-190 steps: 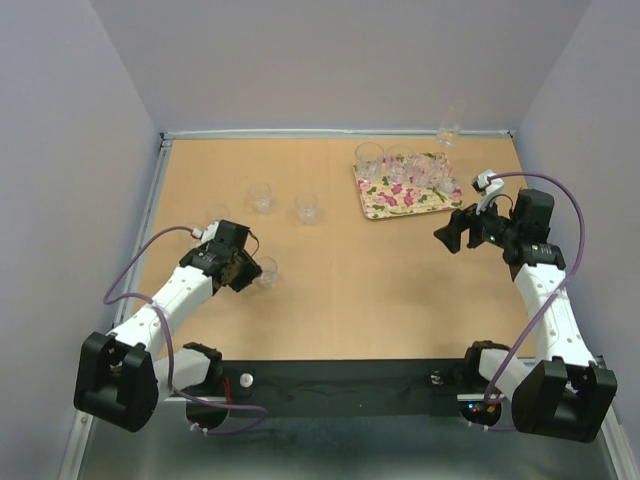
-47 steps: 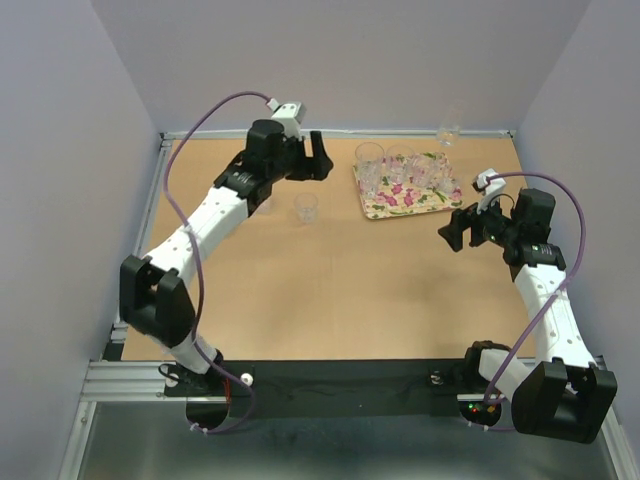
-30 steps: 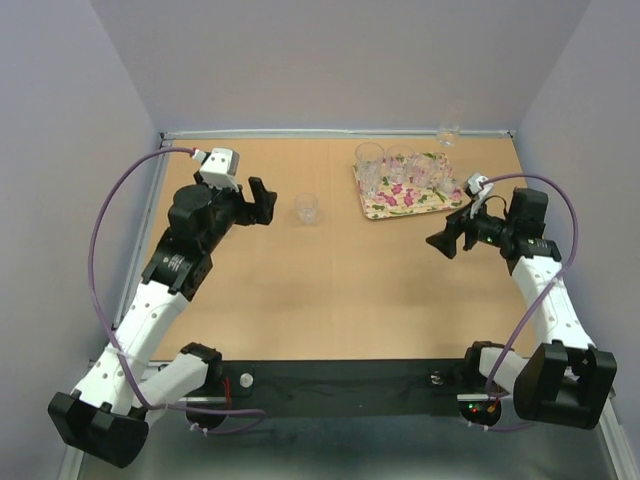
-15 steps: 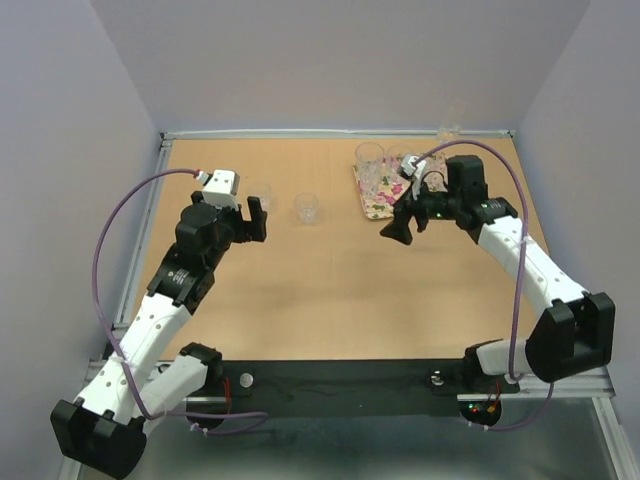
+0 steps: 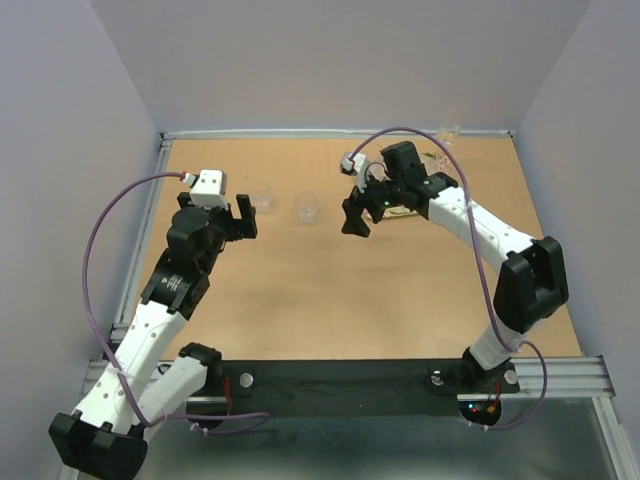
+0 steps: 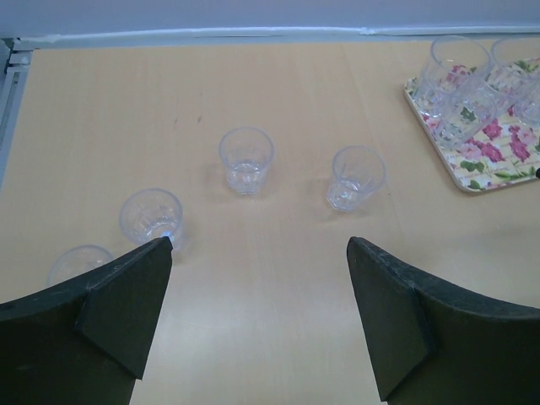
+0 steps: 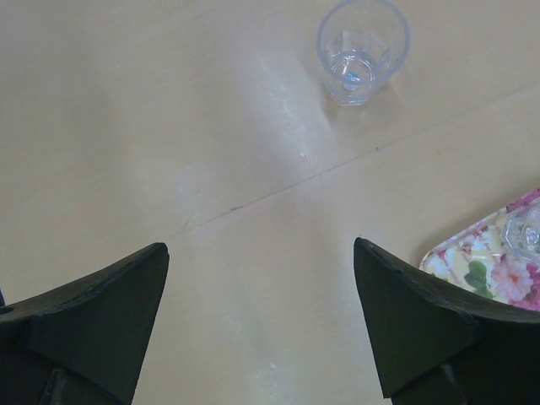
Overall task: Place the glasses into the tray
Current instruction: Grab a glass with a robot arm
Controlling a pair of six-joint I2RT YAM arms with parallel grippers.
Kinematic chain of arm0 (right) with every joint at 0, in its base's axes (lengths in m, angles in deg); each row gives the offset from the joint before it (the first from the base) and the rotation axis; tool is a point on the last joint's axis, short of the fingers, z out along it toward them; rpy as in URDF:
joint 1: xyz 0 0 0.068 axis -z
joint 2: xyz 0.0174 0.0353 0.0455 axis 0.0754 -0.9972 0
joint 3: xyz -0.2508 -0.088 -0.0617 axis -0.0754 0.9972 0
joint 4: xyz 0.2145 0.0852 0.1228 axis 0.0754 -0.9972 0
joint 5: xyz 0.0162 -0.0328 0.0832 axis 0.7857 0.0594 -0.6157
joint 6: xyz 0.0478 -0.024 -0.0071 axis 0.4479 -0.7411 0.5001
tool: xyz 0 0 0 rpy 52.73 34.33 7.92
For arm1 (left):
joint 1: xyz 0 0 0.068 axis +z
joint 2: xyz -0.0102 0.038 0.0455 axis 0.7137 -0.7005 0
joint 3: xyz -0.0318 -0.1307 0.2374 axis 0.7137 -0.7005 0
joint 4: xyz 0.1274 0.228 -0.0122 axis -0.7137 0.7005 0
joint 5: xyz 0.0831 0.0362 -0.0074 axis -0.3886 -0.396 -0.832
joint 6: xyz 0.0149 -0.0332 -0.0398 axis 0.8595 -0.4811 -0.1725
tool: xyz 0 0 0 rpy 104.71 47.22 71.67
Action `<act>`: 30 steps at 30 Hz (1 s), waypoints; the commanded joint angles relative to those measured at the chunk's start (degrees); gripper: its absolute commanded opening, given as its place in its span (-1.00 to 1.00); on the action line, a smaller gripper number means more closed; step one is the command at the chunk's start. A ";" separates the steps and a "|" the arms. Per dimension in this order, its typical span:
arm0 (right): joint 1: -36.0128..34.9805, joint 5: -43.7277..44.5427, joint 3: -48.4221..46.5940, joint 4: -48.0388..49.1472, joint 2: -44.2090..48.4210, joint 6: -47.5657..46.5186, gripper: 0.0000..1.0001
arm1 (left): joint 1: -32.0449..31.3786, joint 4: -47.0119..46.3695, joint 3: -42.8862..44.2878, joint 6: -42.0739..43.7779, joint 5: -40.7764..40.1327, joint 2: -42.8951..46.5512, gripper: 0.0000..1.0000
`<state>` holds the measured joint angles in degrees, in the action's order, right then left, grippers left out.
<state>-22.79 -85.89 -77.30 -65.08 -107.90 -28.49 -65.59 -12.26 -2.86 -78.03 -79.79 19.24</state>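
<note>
The tan wooden table (image 5: 330,290) is laid with four loose glasses: a middle glass (image 6: 246,160), a right glass (image 6: 356,177) near it, a left glass (image 6: 152,218), and a nearest glass (image 6: 78,263) just beside that. The flowered tray (image 6: 472,173) is set at the far right. A further glass (image 5: 447,131) is perhaps stood at the back edge.
</note>
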 commanded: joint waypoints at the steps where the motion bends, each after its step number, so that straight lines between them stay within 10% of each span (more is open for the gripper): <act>1: -2.15 4.17 -6.09 -0.21 -3.85 1.66 0.90 | 0.63 -3.24 -0.43 0.76 -1.50 1.20 0.92; 30: -5.05 17.88 -38.35 -0.38 -34.62 23.29 0.73 | 1.77 -3.85 -1.14 0.50 -3.88 3.93 0.91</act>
<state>-27.05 -69.02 -111.36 -66.57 -140.91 -7.64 -64.15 -13.09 -3.67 -78.05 -82.91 22.63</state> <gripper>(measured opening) 0.883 0.960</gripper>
